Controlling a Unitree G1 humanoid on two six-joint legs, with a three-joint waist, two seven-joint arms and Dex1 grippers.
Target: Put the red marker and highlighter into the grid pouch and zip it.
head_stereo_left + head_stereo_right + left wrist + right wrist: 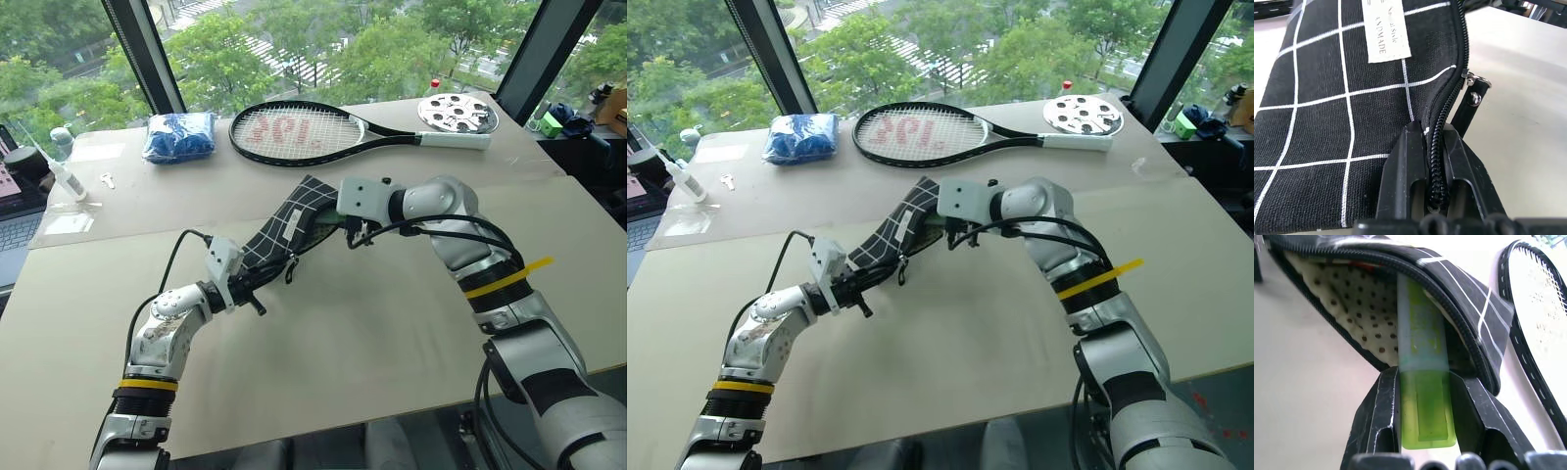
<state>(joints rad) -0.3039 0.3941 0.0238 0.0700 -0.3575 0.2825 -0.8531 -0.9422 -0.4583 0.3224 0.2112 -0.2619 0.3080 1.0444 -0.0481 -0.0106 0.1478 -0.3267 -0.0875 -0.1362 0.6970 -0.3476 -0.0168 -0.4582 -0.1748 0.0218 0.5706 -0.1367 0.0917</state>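
Note:
The grid pouch (284, 230), black with white lines and a white label (1385, 29), hangs slanted above the table between my two grippers. My left gripper (1432, 129) is shut on its lower zipper edge, beside the zipper pull (1474, 93). The pouch's mouth (1352, 298) gapes open, showing a dotted cream lining. My right gripper (1422, 374) is shut on the light-green highlighter (1422, 396), whose front half reaches inside the mouth. A thin red streak (1367, 266) shows deep inside; I cannot tell whether it is the red marker.
A tennis racket (304, 132) lies across the far side of the table, with a blue bundle (178, 137) to its left and a perforated metal disc (458, 113) to its right. A white bottle (64, 176) and a laptop (15, 230) sit at the left edge.

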